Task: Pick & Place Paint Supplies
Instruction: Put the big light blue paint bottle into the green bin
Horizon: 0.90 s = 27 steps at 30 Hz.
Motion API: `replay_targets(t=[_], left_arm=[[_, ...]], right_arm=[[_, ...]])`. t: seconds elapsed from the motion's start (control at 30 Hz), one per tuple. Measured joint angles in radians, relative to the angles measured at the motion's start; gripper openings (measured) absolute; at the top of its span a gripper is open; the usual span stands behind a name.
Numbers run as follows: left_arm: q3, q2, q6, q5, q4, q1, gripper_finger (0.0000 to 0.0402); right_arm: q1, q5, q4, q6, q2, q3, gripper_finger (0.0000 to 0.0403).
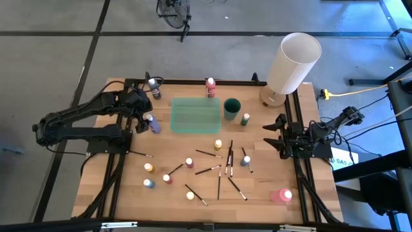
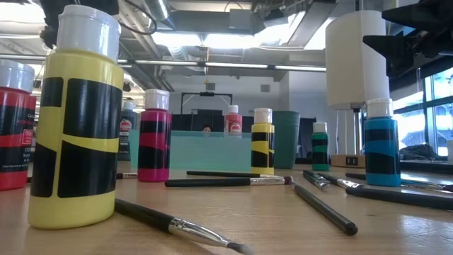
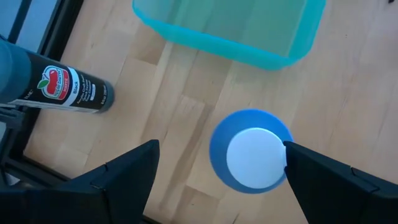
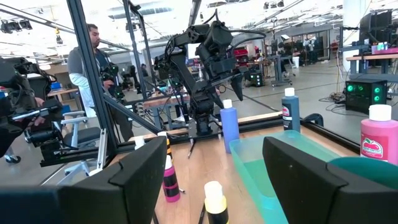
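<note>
The left arm folds in from the table's edge with its elbow bent, its wrist tipped downward so the left gripper (image 1: 147, 116) hangs directly over a blue bottle (image 3: 251, 151) that stands upright just beside the short end of the teal tray (image 1: 195, 115). The gripper's two flat dark fingers (image 3: 118, 180) stand spread wide, one on each side of the bottle's round white cap, neither touching it. A black bottle (image 3: 65, 90) with an apple label stands close by, farther from the tray.

The right arm is held raised at the opposite table edge, well apart from the tray, its right gripper (image 1: 275, 136) pointing level toward it with fingers parted and nothing between them.

The tray is a translucent, smooth-walled plastic rectangle lying on pale wood planks. At its far long side stands a pink bottle (image 1: 210, 87); off its other short end sit a dark green cup (image 1: 232, 108) and a small green bottle (image 1: 245, 119). On the near side of the tray, small white-capped bottles in yellow (image 2: 76, 127), magenta (image 2: 155, 144), and blue (image 2: 382, 147) stand scattered among thin dark brushes (image 1: 219, 170) with metal ferrules, lying flat at crossed angles. A larger pink bottle (image 1: 281, 195) stands upright toward the near corner.
</note>
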Motion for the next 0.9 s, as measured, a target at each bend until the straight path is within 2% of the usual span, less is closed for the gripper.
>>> replay_targets(t=[0.33, 0.9], left_arm=[[0.000, 0.003, -0.008, 0.000, 0.000, -0.029, 0.0325], [0.004, 0.087, -0.010, 0.007, 0.010, -0.049, 0.0203]], right_arm=[[0.000, 0.000, -0.001, 0.000, 0.000, 0.000, 0.0270], [0.000, 0.000, -0.008, 0.000, 0.000, 0.000, 0.0270]])
